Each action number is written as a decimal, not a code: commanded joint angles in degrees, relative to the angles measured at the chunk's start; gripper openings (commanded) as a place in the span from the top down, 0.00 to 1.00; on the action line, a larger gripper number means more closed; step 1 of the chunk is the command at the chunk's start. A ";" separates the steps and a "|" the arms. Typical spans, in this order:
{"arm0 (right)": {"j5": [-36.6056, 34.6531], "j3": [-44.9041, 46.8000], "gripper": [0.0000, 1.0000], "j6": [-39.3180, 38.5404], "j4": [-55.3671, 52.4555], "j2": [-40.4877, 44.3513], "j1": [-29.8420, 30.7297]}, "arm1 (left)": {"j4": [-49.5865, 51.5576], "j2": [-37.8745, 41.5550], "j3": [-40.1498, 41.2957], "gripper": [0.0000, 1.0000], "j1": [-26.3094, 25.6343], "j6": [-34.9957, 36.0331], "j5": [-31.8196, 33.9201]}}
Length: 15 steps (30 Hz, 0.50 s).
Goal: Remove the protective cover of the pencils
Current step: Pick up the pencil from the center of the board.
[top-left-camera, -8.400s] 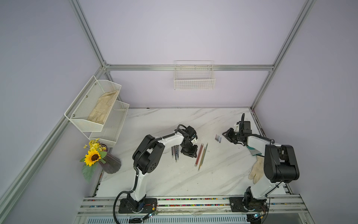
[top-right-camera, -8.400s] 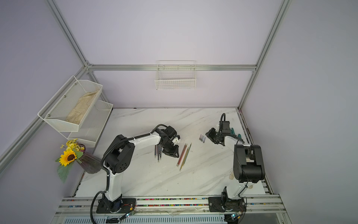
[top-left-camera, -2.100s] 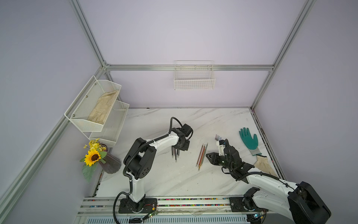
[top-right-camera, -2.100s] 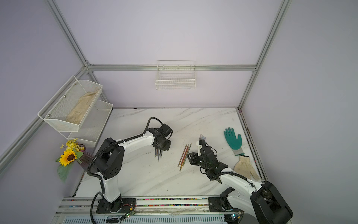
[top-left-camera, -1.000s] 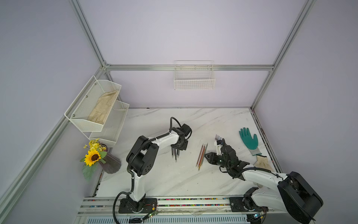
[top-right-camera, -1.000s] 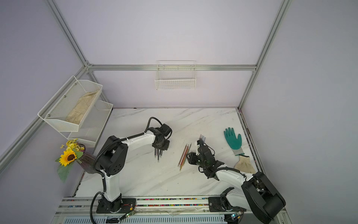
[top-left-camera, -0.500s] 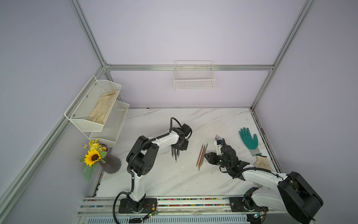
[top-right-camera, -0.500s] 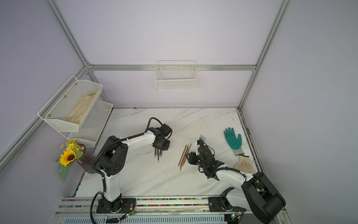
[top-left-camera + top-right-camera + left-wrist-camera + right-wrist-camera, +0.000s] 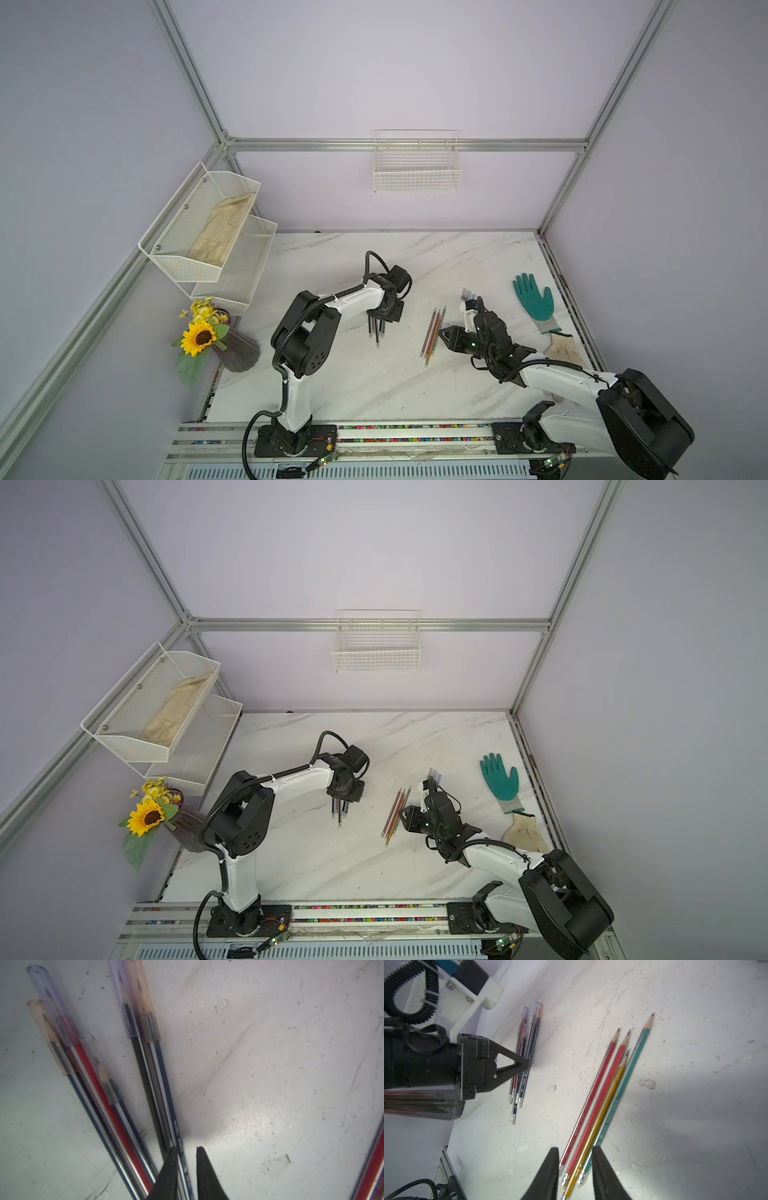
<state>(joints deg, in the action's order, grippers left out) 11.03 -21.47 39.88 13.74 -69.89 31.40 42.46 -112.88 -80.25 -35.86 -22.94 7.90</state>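
Note:
Several dark pencils (image 9: 145,1076) lie side by side with translucent covers (image 9: 133,1001) on their tips; they also show in both top views (image 9: 376,330) (image 9: 340,810). My left gripper (image 9: 187,1149) points down on them, narrowly open, with one dark blue pencil between its fingers. To their right lie bare red, yellow and green pencils (image 9: 604,1093) (image 9: 433,334). My right gripper (image 9: 574,1149) (image 9: 441,331) is open, its fingers above the table just right of their middle and holding nothing. A few loose covers (image 9: 468,294) lie behind it.
A green glove (image 9: 534,297) and a beige glove (image 9: 565,351) lie at the table's right edge. A vase with a sunflower (image 9: 232,349) stands at the left edge, below a wire shelf (image 9: 208,232). A wire basket (image 9: 417,166) hangs on the back wall.

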 commanded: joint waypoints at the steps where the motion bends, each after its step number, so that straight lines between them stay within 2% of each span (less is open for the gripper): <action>1: -0.83 -0.89 0.69 0.72 1.29 0.74 0.16 | -0.42 -1.00 -0.08 0.81 0.08 0.09 -0.24; 13: -0.82 -0.90 0.69 0.72 1.38 0.54 0.16 | -0.61 -1.74 0.28 0.81 0.33 -0.11 -1.33; 15: -0.83 -0.86 0.69 0.73 1.38 0.54 0.16 | -0.76 -1.91 0.33 0.87 0.29 0.13 -1.98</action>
<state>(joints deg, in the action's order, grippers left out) 10.96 -21.47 39.94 13.72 -69.89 31.40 42.24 -114.63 -80.25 -35.75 -22.94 7.51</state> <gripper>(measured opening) 0.307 0.157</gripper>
